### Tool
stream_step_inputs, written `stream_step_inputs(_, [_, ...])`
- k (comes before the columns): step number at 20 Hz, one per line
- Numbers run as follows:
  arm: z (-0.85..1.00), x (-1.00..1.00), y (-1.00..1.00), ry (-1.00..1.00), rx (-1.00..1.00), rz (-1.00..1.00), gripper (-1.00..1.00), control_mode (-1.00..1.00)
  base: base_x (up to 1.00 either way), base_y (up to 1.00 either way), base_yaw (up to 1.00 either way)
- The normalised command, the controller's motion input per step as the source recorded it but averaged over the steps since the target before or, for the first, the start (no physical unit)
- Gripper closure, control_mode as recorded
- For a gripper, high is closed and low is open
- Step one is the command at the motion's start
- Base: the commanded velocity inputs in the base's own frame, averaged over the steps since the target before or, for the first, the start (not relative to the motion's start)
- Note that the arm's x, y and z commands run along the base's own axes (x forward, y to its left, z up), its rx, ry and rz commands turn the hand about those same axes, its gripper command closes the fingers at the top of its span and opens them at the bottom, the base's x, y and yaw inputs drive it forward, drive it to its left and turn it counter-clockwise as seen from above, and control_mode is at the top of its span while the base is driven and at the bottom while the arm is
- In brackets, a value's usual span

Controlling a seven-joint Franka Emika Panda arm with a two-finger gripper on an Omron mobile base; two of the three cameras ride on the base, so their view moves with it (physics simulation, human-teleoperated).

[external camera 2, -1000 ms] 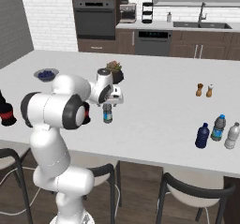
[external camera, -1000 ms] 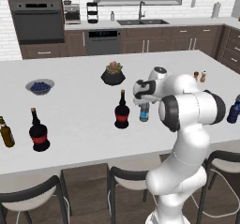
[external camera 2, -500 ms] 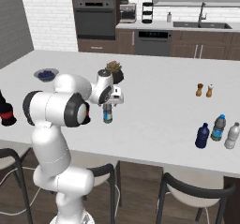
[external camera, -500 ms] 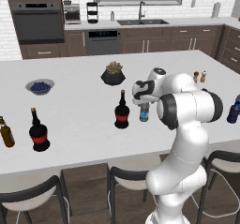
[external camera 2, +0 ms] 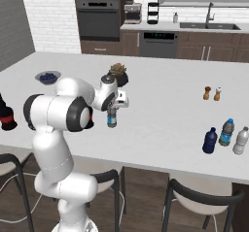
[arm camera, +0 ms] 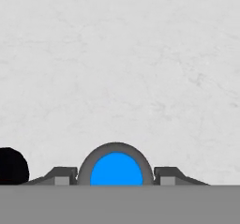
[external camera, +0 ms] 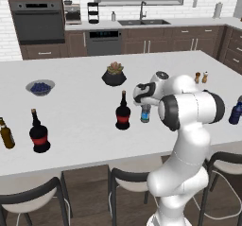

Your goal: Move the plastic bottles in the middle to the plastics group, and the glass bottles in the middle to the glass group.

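The tool (arm camera: 115,175) is closed narrow on one small clear bottle (external camera: 145,113) with a blue cap. In the hand view its two fingertips (arm camera: 65,176) sit against the bottle's sides at 3 and 9 o'clock of the cap. The bottle stands upright on the white surface (external camera: 80,102), near the middle and toward the near edge.

In the left base view there are two black bottles with red bands. One, the middle black bottle (external camera: 123,111), stands just beside the held bottle at its 9 o'clock. The other, the far black bottle (external camera: 39,133), stands well apart in the same direction. One amber bottle (external camera: 6,134) is near that far bottle, at its 9 o'clock.

In the right base view three small bottles stand close together toward 3 o'clock of the tool, well apart from it. They are one dark blue bottle (external camera 2: 210,141), one clear blue-labelled bottle (external camera 2: 226,132) and one pale bottle (external camera 2: 240,141).

Two shakers (external camera 2: 212,93) stand at 12 o'clock of that trio. One bowl of blueberries (external camera: 40,87) and one potted plant (external camera: 114,74) sit farther back on the surface.
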Motion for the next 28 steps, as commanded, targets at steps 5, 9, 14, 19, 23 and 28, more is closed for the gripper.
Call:
stream_step_inputs(5, [0.39, -0.30, -0.28, 0.01, 0.06, 0.00, 1.00, -1.00, 0.00, 0.00, 0.00])
stream_step_inputs(9, [0.65, -0.65, -0.36, 0.00, 0.00, 0.00, 1.00, -1.00, 0.00, 0.00, 0.00])
stream_step_inputs(14, [0.47, -0.66, -0.46, 0.00, 0.00, 0.00, 1.00, -1.00, 0.00, 0.00, 0.00])
stream_step_inputs(19, [0.46, -0.63, -0.56, 0.00, 0.00, -0.01, 1.00, -1.00, 0.00, 0.00, 0.00])
stream_step_inputs(23, [0.30, -0.46, -0.68, 0.04, 0.00, -0.09, 1.00, -1.00, 0.00, 0.00, 0.00])
stream_step_inputs(28, [0.24, -0.26, -0.73, 0.14, 0.00, -0.13, 1.00, -1.00, 0.00, 0.00, 0.00])
